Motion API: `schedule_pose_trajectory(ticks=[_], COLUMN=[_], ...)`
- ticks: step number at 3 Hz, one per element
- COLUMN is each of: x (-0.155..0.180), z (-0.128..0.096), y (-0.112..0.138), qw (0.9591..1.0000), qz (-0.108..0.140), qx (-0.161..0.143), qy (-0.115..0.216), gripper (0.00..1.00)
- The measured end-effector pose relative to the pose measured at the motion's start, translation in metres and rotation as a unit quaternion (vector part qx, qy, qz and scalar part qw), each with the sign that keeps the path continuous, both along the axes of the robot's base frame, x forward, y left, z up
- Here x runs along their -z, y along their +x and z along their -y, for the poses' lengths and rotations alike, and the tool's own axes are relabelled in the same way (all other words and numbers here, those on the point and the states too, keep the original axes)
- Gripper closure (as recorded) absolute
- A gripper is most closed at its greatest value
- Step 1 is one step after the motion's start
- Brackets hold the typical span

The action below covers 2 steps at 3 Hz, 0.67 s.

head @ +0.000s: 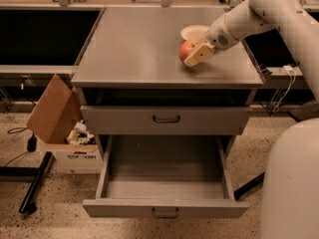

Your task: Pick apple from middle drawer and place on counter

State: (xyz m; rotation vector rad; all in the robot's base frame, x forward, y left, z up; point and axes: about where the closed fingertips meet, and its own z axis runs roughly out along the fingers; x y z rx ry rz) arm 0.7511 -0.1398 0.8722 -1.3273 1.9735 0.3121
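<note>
Placement of the small round red-orange apple (185, 49) is judged to be the step in hand. The apple is between the fingers of the two-finger gripper (195, 55) at the far right of the broad flat matte grey counter (134, 44); whether the top has been touched cannot be told. The shallow cream-white bowl (192, 32) lies just beyond the apple on the far side, and the right edge of the counter is near. The wide grey metal middle drawer (164, 176) stands pulled out below, at the near side. The apple is to be borne by the counter as the fingers are parted. Release from height is to be avoided, since a round fruit is likely to roll toward the bowl or the right edge. The fingers should be parted slowly and evenly, and the gripper withdrawn upward rather than sideways, so that the apple is not dragged or nudged. Clearance from the bowl rim is to be kept throughout.
</note>
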Motion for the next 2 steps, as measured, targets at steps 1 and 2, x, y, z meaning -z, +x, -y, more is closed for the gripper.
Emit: schedule_pose_trajectory(ticks=[1,2], x=[0.0044,0.0065], z=[-0.002,-0.0034], y=[0.0042,0.0066], qw=[1.0,1.0], qz=[-0.006,-0.009], qx=[0.001,0.001], qy=[0.0,-0.001], gripper=[0.28,0.04])
